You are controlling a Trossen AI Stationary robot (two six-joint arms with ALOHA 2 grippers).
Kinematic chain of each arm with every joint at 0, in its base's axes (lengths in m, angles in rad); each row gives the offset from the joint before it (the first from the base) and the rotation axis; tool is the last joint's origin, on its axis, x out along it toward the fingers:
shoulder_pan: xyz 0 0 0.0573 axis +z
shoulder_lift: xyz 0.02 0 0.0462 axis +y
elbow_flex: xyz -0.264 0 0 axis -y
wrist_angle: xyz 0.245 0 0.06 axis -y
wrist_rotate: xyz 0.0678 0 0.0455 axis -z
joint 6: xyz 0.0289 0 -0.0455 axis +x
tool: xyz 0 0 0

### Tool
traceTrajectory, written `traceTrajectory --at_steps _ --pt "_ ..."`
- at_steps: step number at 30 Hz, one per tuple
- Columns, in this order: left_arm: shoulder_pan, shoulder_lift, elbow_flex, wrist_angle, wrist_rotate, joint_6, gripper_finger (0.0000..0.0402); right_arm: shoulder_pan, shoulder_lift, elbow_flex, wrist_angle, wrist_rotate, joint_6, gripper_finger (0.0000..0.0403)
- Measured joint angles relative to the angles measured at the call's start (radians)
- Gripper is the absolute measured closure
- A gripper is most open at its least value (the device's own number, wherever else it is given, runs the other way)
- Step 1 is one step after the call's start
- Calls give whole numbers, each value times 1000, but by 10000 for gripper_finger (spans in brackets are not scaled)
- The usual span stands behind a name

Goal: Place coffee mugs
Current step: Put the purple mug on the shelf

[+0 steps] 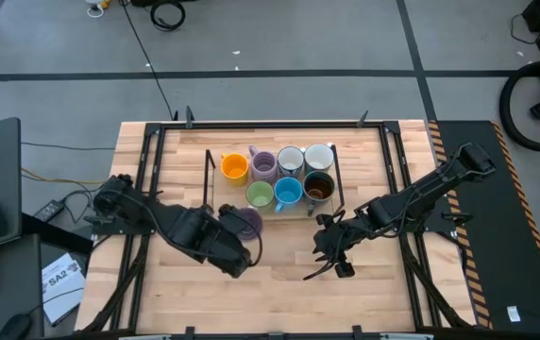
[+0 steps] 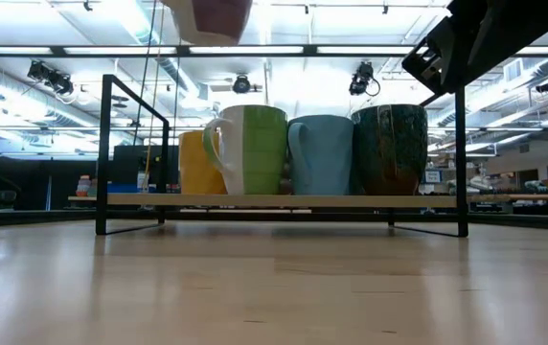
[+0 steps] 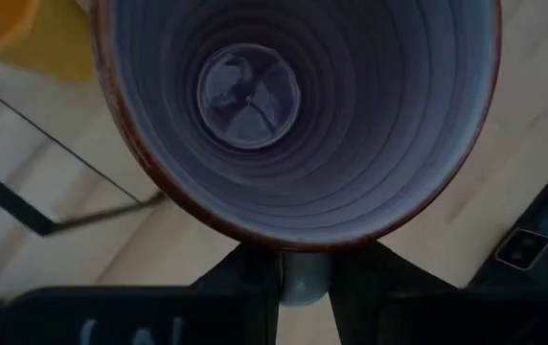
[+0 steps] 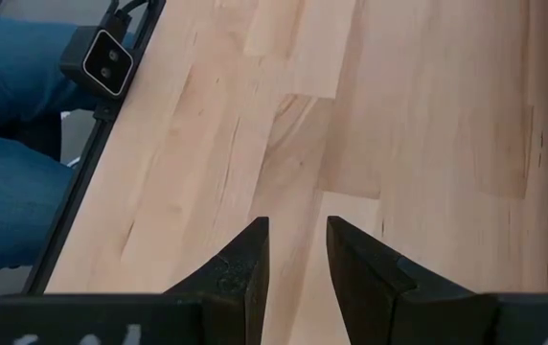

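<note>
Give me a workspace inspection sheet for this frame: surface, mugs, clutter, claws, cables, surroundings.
Surface: wooden table, bare in front of the rack.
Job's things: seven mugs on the low rack: orange mug, lilac mug, two pale ones behind, green mug, blue mug, dark glazed mug. An eighth, the held lilac mug, is off the table.
Clutter: nothing seen on the table.
Claws: left claw grips the held lilac mug by its handle; right claw slightly parted, empty, above bare wood.
Cables: black cable across the floor beyond the table.
Surroundings: a person's jeans-clad legs at the table edge.
</note>
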Motion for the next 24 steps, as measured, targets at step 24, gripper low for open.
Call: traceTrajectory --at_steps 24 --pt "178 -387 -622 292 57 27 331 0 0 0 5 0 0 290"
